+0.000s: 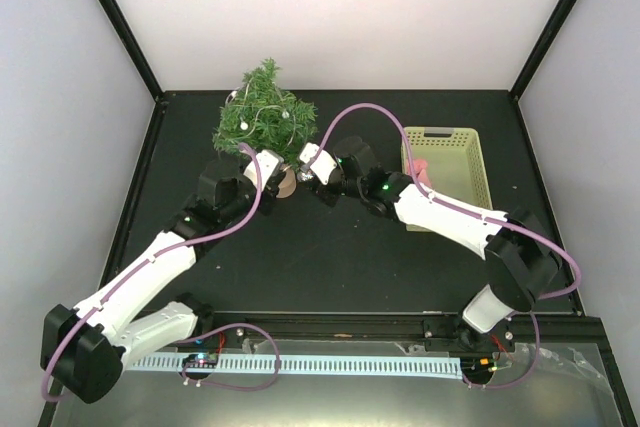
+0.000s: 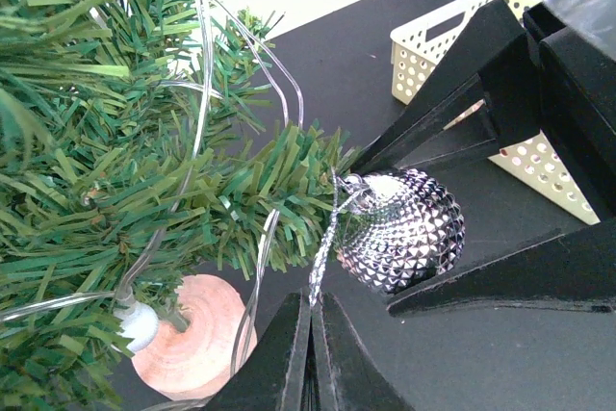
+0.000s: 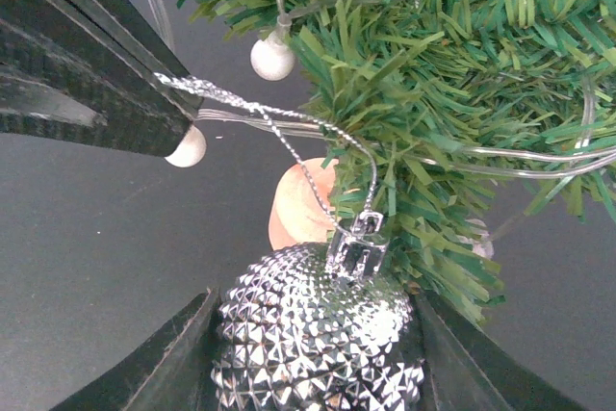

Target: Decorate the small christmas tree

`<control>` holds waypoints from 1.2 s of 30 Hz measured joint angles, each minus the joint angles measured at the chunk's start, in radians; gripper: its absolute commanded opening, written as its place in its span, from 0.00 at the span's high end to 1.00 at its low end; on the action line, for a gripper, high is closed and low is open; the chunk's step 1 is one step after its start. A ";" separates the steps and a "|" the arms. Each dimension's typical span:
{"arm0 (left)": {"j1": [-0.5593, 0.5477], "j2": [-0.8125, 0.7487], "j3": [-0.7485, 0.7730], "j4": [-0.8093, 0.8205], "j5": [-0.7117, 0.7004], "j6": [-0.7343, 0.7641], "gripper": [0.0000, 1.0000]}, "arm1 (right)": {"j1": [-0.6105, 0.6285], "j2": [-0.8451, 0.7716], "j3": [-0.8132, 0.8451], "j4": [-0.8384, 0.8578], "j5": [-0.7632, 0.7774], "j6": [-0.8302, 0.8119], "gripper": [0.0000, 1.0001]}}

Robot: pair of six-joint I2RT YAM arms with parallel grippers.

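The small christmas tree stands at the back of the table on its round wood base, strung with a clear wire of white bead lights. My right gripper is shut on a silver studded bauble, held against a lower branch. The bauble also shows in the left wrist view. My left gripper is shut on the bauble's silver hanging string, pulling the loop toward the branch. Both grippers meet beside the tree's base.
A pale yellow-green lattice basket sits at the right of the table with something pink inside. White walls with black frame posts close the back and sides. A cable rail runs along the near edge.
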 measured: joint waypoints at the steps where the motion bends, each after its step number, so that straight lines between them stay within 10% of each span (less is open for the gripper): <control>1: 0.000 0.000 0.000 0.000 0.000 0.000 0.98 | 0.000 0.000 0.000 0.000 -0.004 0.003 0.59; 19: 0.000 -0.203 0.004 -0.078 0.219 0.041 0.98 | 0.011 -0.152 -0.138 -0.013 -0.099 0.041 0.55; 27: 0.000 -0.210 0.048 -0.132 0.257 0.018 0.56 | 0.008 -0.202 -0.167 0.001 -0.136 0.060 0.55; 36: 0.000 -0.292 0.054 -0.148 0.221 -0.235 0.40 | 0.008 -0.306 -0.221 0.081 -0.182 0.101 0.55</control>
